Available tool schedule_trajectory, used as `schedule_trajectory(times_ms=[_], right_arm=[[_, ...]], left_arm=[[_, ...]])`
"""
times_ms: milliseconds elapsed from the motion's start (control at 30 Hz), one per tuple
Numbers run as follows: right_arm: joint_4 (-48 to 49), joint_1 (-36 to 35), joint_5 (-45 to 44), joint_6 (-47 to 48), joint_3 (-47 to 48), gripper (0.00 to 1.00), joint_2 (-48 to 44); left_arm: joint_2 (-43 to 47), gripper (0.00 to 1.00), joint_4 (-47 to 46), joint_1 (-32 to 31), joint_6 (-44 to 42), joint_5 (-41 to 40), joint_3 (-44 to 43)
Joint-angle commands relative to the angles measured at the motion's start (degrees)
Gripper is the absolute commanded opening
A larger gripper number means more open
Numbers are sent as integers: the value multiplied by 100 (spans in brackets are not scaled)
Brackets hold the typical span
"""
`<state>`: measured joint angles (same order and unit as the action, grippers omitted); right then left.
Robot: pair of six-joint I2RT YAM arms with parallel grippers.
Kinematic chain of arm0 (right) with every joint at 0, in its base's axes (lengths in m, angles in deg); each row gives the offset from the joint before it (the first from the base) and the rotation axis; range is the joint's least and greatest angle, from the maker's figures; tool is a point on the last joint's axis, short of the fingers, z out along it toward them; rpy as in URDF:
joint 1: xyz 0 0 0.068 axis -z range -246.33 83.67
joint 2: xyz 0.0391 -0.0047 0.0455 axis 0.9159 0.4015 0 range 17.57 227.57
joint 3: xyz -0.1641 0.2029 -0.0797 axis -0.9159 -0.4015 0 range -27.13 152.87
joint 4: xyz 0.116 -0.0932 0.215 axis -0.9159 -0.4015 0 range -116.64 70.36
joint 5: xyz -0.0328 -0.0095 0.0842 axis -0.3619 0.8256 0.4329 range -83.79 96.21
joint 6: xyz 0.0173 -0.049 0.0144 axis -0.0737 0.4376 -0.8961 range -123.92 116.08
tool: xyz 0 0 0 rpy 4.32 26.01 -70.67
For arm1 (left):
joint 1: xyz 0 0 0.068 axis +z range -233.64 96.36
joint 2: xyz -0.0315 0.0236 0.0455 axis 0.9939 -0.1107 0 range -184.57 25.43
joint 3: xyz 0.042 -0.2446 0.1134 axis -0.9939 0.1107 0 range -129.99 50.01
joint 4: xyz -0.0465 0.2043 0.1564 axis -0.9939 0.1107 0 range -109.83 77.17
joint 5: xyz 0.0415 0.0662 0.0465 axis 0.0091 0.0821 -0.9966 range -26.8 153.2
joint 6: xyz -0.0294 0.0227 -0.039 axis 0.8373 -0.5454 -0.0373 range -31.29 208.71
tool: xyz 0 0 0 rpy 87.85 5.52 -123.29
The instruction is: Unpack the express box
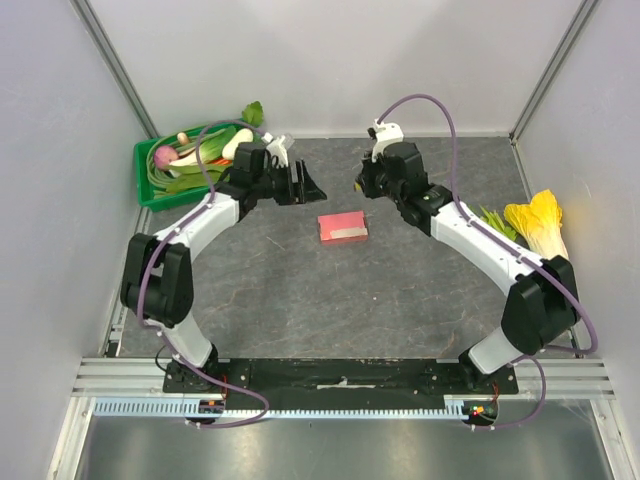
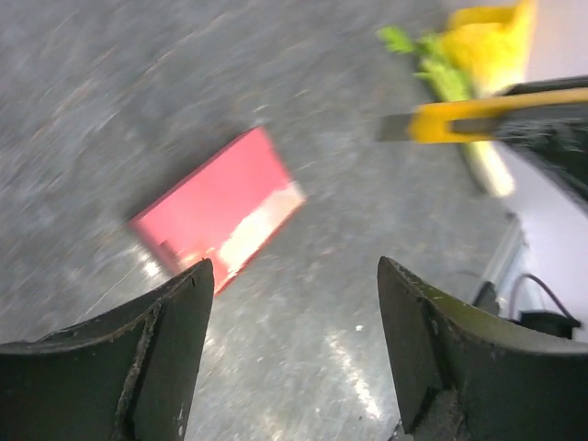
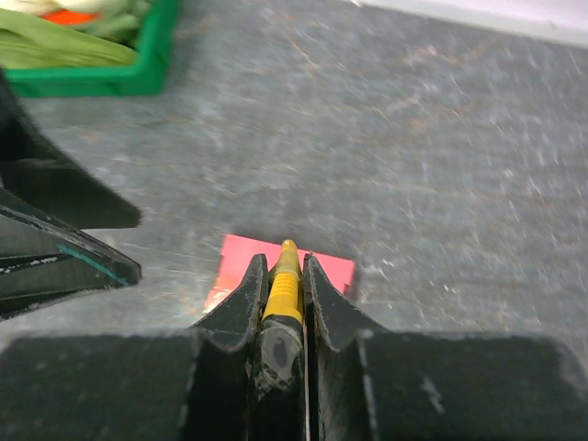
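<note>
In the left wrist view, the two dark fingers of the left gripper are shown spread wide at the bottom of the frame. Nothing is held between them; only the grey table is seen in the gap. In the right wrist view, the fingers of the right gripper are pressed together on a yellow-handled cutter, which is pinched lengthwise at the lower centre of the frame. The same cutter, with a grey blade tip, is seen blurred at the upper right of the left wrist view. Just beyond the right fingertips, the express box is partly hidden behind them. In the top view, the express box is shown lying flat on the table near the centre of the frame, a pale strip along its lower edge. It is untouched by either gripper. The left gripper is placed to its upper left and the right gripper just above it, the two facing each other. A green crate filled with vegetables is seen at the upper left. A yellow-leaved cabbage is laid at the right edge.
</note>
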<state>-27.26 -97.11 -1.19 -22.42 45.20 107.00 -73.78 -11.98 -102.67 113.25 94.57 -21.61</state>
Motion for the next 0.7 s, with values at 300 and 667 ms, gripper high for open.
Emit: schedule_trajectory(times_ms=[300,667], right_arm=[[102,29,3059,-57,975,0,-453],[261,29,3605,-329,949,0,-488]], left_arm=[[720,77,-2350,22,930,3507,77],[799,73,-2096,-13,816,3419,86]])
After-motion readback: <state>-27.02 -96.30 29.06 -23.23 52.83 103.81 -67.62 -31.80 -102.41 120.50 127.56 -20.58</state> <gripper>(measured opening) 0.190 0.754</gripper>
